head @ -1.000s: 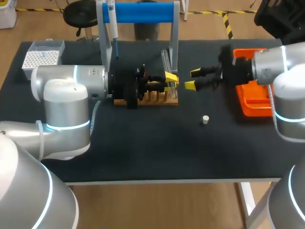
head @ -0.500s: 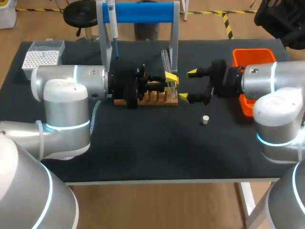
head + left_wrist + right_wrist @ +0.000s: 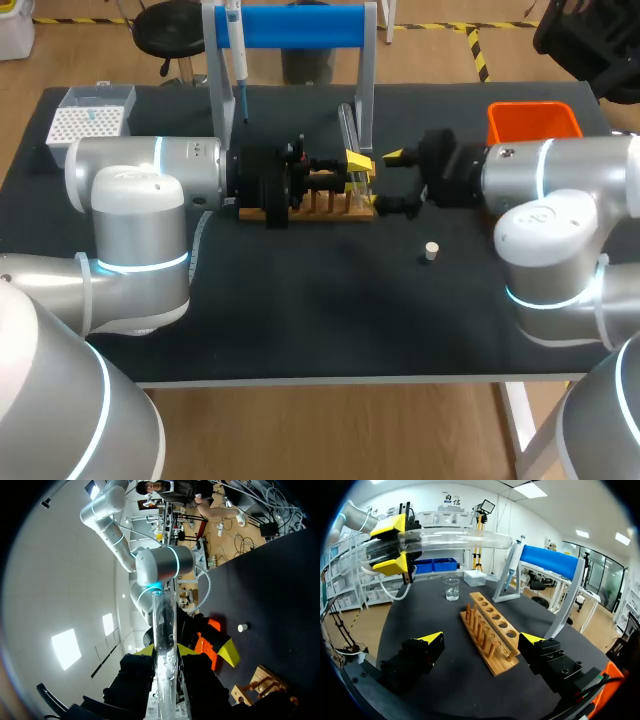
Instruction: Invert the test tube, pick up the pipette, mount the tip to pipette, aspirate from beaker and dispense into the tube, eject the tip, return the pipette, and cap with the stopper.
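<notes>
Left gripper (image 3: pixel 358 163) jaws are clamping the clear glass test tube (image 3: pixel 164 630). Right gripper (image 3: pixel 388 180) jaws are sitting released nearby. Handoff is likely underway, with the rest pending.

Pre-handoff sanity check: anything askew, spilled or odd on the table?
Nothing stands out. The test tube is sideways in the air near the wooden rack, but the left gripper is shut on it. The right gripper is open, empty. The white stopper sits alone on the table; no spill visible.
</notes>
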You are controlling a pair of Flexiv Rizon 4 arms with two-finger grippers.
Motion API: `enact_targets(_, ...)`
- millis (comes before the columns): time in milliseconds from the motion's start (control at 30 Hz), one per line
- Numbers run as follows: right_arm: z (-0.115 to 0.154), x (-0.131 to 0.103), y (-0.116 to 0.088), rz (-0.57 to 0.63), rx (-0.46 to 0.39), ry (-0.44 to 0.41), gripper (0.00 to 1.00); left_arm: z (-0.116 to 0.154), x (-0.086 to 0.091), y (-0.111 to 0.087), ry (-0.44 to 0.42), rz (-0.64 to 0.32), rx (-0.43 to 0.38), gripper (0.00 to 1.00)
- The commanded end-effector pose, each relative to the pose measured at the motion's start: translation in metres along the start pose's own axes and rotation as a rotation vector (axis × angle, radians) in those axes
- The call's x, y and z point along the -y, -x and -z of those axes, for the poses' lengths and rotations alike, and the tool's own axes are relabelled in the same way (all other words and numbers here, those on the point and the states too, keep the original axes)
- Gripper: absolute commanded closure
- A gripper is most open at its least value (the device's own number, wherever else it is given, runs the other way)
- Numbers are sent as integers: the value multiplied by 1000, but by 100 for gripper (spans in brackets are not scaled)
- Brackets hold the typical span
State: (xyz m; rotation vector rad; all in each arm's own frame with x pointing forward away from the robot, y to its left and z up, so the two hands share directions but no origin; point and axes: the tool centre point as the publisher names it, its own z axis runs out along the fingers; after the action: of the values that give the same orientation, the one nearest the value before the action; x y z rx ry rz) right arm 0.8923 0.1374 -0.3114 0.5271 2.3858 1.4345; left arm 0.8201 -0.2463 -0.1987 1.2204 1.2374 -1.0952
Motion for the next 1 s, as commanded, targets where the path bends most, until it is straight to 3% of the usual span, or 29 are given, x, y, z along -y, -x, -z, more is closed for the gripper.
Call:
enact_targets(33,-14,-2,3,-10,4,-14,0,-1,1,0,6,-2,1,100)
enact_targets(633,-46,10,12,-4,45,12,0,-1,1,0,6,-2,1,100)
enact_targets(1000,-50,17,15,3,60,22,0,-1,1,0,6,-2,1,100)
